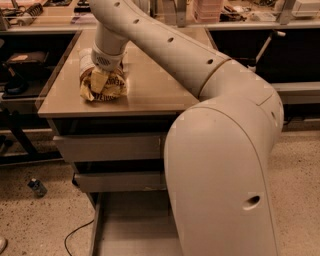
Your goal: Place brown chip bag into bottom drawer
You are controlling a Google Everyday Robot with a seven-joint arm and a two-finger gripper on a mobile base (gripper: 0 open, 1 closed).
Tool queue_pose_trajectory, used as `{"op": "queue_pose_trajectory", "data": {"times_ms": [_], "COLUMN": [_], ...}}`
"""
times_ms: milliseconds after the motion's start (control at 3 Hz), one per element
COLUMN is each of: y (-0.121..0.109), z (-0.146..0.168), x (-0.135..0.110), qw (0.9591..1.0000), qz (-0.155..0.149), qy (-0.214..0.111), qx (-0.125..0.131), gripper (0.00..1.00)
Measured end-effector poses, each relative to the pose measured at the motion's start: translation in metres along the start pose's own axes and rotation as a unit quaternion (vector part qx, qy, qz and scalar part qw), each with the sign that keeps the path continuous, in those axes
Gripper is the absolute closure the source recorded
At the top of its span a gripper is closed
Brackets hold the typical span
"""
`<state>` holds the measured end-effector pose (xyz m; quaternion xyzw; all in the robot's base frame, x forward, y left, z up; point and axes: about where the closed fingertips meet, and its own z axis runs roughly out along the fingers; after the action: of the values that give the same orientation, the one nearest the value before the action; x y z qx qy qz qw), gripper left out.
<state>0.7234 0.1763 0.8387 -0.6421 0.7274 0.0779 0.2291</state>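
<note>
The brown chip bag [106,86] lies on the left part of the cabinet's tan top [150,85], crumpled, with its brown panel and pale yellow lettered band showing. My gripper [102,75] comes down from above onto the back of the bag, and my wrist hides where it meets the bag. The bottom drawer [131,226] is pulled out at floor level, with a bare grey floor; my arm's large base link covers its right half. The two drawers above it are pushed in.
The top drawer [107,147] and middle drawer [117,181] fronts face me. A small bottle [36,187] and a black cable [75,235] lie on the speckled floor at left. Cluttered benches [45,12] stand behind and to the left.
</note>
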Motion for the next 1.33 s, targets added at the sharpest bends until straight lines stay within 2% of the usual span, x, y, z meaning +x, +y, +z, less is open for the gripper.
{"op": "queue_pose_trajectory", "data": {"times_ms": [333,667,1000,1333], "y": [0.008,0.044,0.079,0.144], "z": [-0.029,-0.057,-0.078,-0.098], "x": [-0.002,0.001,0.009,0.024], "qw": [0.9995,0.9985,0.9978,0.9978], "qz": [0.002,-0.003,0.001,0.000], "qy": [-0.007,0.001,0.008,0.010], "qx": [0.032,0.054,0.066,0.065], "gripper": [1.00,1.00,1.00,1.00]}}
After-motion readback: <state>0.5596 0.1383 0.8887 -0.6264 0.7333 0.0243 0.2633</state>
